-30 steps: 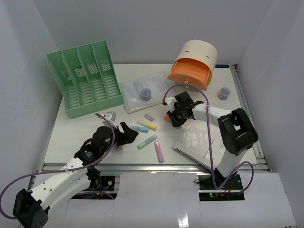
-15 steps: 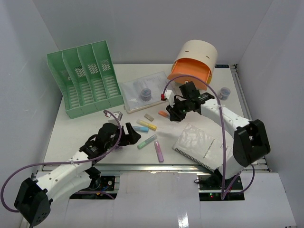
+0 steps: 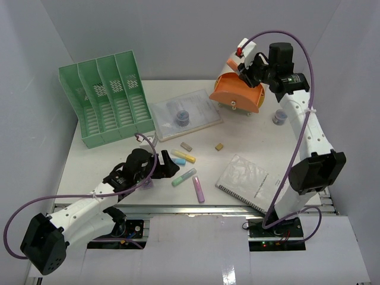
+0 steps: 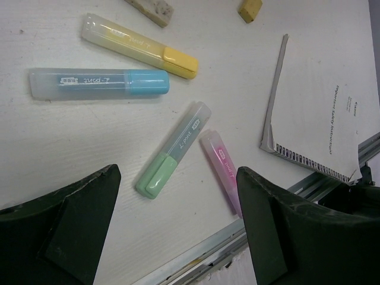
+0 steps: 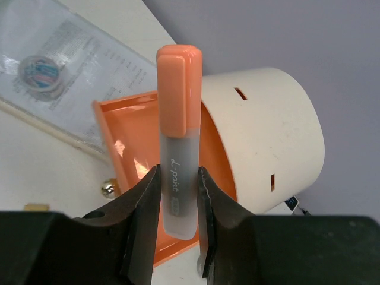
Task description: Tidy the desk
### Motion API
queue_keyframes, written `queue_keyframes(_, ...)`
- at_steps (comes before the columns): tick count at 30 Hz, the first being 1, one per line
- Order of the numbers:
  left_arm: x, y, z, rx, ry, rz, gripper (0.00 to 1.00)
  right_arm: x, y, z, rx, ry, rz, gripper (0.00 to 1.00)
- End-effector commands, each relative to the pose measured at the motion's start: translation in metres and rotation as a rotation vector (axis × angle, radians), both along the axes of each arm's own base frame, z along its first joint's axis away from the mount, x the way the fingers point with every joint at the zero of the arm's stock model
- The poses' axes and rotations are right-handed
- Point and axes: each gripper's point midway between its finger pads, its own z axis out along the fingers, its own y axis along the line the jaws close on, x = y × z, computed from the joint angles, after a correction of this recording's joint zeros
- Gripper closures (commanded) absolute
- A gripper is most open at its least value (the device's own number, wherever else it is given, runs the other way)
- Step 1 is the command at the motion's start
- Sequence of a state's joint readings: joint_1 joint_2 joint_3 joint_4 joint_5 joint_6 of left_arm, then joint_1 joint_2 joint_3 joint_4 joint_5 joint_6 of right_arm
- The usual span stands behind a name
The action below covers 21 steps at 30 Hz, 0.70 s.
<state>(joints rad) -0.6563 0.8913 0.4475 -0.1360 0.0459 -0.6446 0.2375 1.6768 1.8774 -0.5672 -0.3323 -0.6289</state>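
On the white desk (image 3: 89,166) lie a yellow highlighter (image 3: 184,156), a blue one (image 3: 176,161), a green one (image 3: 184,177) and a pink one (image 3: 198,189). My left gripper (image 3: 166,166) hovers open just left of them; in the left wrist view its fingers straddle bare desk (image 4: 178,237) below the green highlighter (image 4: 173,149) and beside the pink one (image 4: 222,169). My right gripper (image 3: 248,71) is raised over the orange drawer (image 3: 237,95) of the cream container (image 5: 261,136). It is shut on an orange highlighter (image 5: 178,119), cap up, above the drawer's opening (image 5: 127,148).
A green file rack (image 3: 107,98) stands at the back left. A clear document sleeve (image 3: 184,113) lies mid-back, a spiral notebook (image 3: 249,181) front right, a small blue jar (image 3: 279,116) far right. A grey eraser (image 3: 186,145) and a tan block (image 3: 219,146) lie loose.
My right arm has lifted the orange highlighter off the desk and swung it up and back over the orange drawer. The left gripper has crept right toward the highlighters.
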Motion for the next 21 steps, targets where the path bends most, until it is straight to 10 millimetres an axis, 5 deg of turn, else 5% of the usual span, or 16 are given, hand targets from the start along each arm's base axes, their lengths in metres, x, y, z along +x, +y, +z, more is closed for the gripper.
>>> queue_keyframes(1,0.007,-0.002,0.015,0.013,-0.038,-0.015,0.1,0.029,-0.013,-0.018,-0.042,0.023,-0.069,0.82)
queue_keyframes(8,0.007,-0.001,0.013,0.036,-0.03,-0.018,0.1,0.041,-0.03,-0.045,-0.063,0.075,-0.099,0.72)
queue_keyframes(11,0.007,0.0,0.011,0.049,-0.021,-0.016,0.1,0.039,-0.034,-0.053,-0.074,0.09,-0.106,0.55)
queue_keyframes(14,0.008,-0.001,0.008,0.059,-0.001,-0.019,0.1,0.038,-0.037,-0.048,-0.062,0.087,-0.121,0.32)
queue_keyframes(21,0.015,-0.001,-0.009,0.095,0.124,0.064,0.1,0.022,-0.039,-0.019,0.002,0.066,-0.131,0.22)
